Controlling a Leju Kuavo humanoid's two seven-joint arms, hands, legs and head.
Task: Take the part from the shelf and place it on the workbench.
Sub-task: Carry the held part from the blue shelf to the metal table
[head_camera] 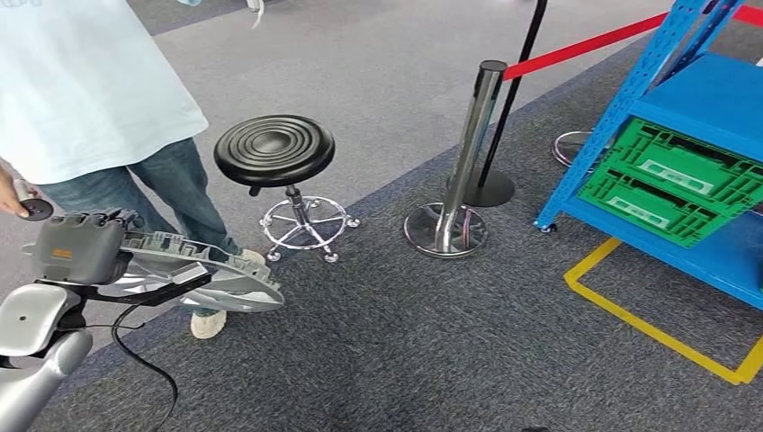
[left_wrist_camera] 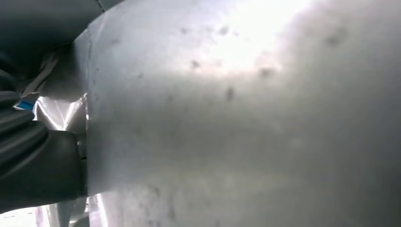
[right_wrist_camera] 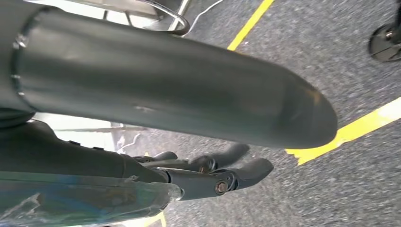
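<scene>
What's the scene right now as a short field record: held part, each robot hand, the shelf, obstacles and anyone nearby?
held part: silver part, gripped at one end, jutting out over the carpet
left robot hand: grips the part
right robot hand: empty, fingers apart, above the floor
shelf: blue shelf at right, green crate on it
obstacles: black stool, chrome post
person: stands close by the left arm

You have one grey part (head_camera: 193, 274), held by one robot hand (head_camera: 81, 252); a second robot hand (right_wrist_camera: 203, 172) hangs over the floor. You can count two green crates (head_camera: 666, 175) on one blue shelf (head_camera: 711, 99), one black stool (head_camera: 274, 148), one chrome post (head_camera: 468, 144), one red belt (head_camera: 585, 45) and one person (head_camera: 90, 81).
</scene>
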